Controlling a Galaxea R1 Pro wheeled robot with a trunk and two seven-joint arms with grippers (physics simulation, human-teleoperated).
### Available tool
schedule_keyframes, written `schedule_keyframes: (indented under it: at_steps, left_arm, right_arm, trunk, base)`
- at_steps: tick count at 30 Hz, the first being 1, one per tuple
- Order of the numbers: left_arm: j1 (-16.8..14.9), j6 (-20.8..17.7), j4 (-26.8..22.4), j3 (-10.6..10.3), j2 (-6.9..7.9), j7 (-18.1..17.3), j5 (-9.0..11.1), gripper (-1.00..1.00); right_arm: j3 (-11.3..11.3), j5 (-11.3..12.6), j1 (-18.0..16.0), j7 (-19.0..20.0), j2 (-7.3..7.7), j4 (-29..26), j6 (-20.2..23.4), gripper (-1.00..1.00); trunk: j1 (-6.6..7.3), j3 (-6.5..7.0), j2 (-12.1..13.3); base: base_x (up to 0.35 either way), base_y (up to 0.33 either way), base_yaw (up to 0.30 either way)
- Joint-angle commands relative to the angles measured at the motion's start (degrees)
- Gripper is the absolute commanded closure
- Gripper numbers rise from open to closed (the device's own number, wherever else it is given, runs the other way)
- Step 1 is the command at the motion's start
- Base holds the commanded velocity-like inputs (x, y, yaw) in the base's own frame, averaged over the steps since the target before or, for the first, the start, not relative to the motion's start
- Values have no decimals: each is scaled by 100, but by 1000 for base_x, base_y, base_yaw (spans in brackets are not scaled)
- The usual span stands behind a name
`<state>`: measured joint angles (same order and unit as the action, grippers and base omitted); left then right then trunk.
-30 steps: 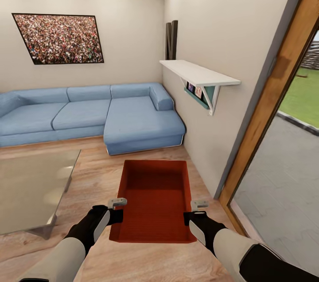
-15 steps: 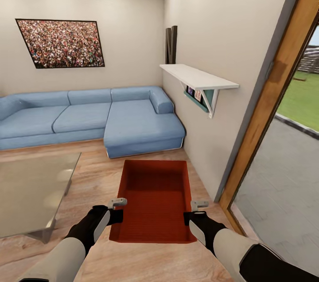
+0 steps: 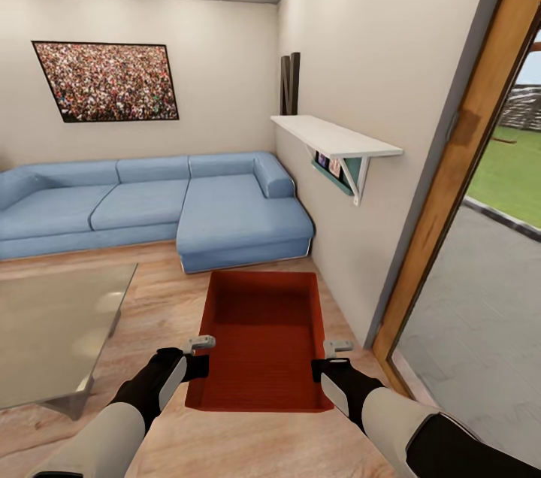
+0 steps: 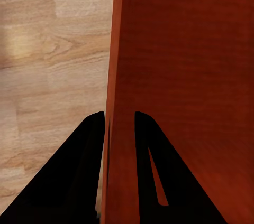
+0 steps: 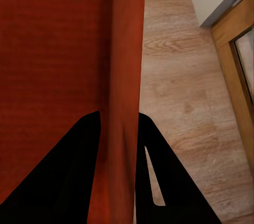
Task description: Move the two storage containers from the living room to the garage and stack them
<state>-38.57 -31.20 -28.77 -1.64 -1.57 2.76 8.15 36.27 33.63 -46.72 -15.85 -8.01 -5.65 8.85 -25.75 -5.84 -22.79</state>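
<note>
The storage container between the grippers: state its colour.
Orange-red all over, plain walls and floor. The storage container shows best in the head view.

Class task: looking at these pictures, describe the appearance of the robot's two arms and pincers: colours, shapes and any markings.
Both arms have pale cream-white forearm shells ending in black wrists. The left pincer and right pincer have small light grey tips in the head view; the wrist views show black, wedge-shaped fingers. No cables or markings are visible.
</note>
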Motion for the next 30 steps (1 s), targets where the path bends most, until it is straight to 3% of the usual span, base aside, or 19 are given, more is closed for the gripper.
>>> schedule_keyframes:
  at_steps: [1, 30]
  left_arm:
    - [-6, -44, -15, 25, 16, 93, -199, 100]
    - [-4, -44, -18, 23, 16, 93, -199, 100]
  right_arm:
    - [73, -49, -4, -58, 10, 11, 38, 100]
    - [73, -49, -4, -58, 10, 11, 38, 100]
  trunk:
    - [-4, -3, -12]
    - [-4, 259, -12]
  base:
    - [0, 0, 0]
    - [0, 0, 0]
